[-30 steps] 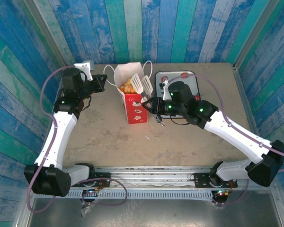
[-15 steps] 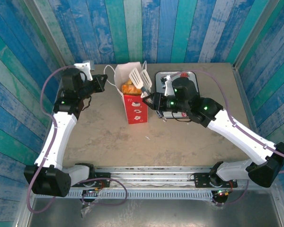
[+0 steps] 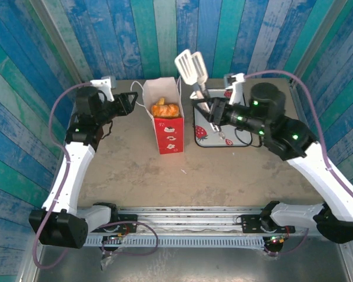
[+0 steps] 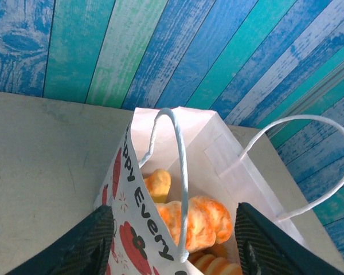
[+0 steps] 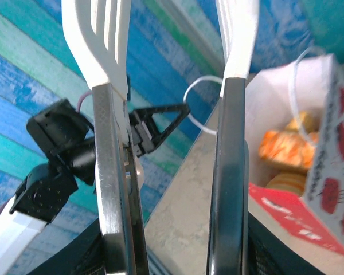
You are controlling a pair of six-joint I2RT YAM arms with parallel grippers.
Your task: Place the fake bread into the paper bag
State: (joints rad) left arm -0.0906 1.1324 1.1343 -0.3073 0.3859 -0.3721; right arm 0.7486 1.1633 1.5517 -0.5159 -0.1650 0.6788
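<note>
The paper bag [image 3: 168, 130] stands upright at the back middle of the table, white above and red below. Fake bread [image 3: 165, 108] lies inside it, golden-orange pastries [image 4: 202, 220] piled below the rim, also seen past the tongs [image 5: 285, 146]. My left gripper [image 3: 129, 103] is at the bag's left rim, open, its fingers [image 4: 93, 240] wide apart on either side of the bag edge [image 4: 132, 226] and a handle loop [image 4: 182, 172]. My right gripper [image 3: 215, 111] is shut on white-bladed metal tongs [image 3: 192, 67], raised over the tray; the tong blades [image 5: 103, 40] hold nothing.
A white tray with strawberry prints [image 3: 202, 133] lies right of the bag, mostly under my right arm. Blue-green plank walls close off the back and sides. Bare table surface [image 3: 182, 176] stretches in front of the bag.
My right arm has lifted the tongs up out of the bag and swung them right, above the tray. My left gripper has opened at the bag's rim.
</note>
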